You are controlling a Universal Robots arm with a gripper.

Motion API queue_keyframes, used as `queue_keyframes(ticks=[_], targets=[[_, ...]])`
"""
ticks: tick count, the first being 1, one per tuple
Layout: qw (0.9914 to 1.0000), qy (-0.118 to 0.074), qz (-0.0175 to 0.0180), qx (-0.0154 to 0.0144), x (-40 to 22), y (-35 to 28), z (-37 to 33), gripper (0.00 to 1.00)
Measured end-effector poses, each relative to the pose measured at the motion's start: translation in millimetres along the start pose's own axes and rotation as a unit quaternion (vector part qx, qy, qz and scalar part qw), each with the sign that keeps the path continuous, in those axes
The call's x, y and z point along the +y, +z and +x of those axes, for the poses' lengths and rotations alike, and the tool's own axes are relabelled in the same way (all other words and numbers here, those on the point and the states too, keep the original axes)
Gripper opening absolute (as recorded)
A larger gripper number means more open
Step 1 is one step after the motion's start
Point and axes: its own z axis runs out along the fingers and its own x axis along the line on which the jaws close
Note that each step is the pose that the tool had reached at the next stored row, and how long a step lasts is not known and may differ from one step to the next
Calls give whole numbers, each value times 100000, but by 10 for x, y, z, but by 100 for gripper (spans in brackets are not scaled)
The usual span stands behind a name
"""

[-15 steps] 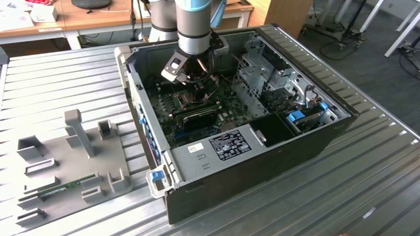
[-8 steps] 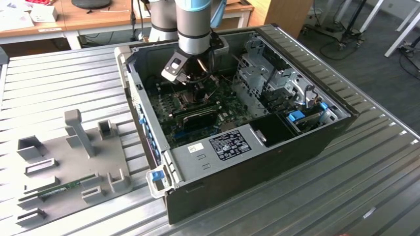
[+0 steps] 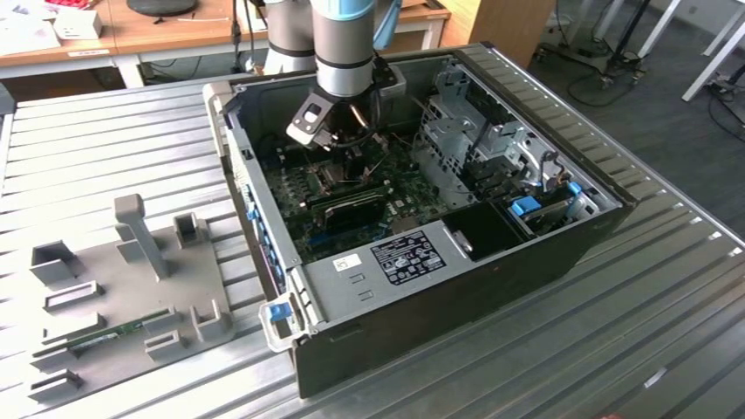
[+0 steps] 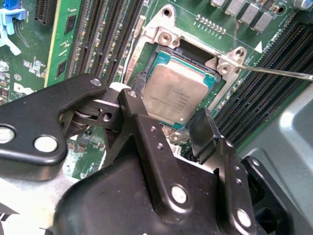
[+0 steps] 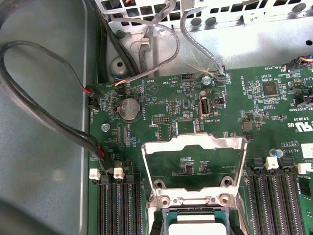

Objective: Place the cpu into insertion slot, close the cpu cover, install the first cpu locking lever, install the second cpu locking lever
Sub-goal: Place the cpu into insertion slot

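Hand straddles cpu in insertion slot, grip cannot be told; cpu cover swung clear.

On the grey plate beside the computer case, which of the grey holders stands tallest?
The slim upright post: it rises well above the low holders around it.

A lab — slatted bench, wooden desks

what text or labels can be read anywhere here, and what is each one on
Black and white stickers on the grey metal case panel: too small to read.
White lettering on the green circuit board: too fine to read.
Marks on the silver-grey square cpu: illegible.
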Motion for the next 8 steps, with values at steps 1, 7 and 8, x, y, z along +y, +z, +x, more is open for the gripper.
queue_keyframes(ticks=[1,7,8], targets=[[100000,-4,0,1,1,0,0,62],[100000,-3,4,-7,2,-7,0,62],[100000,-3,1,-6,3,-12,0,62]])
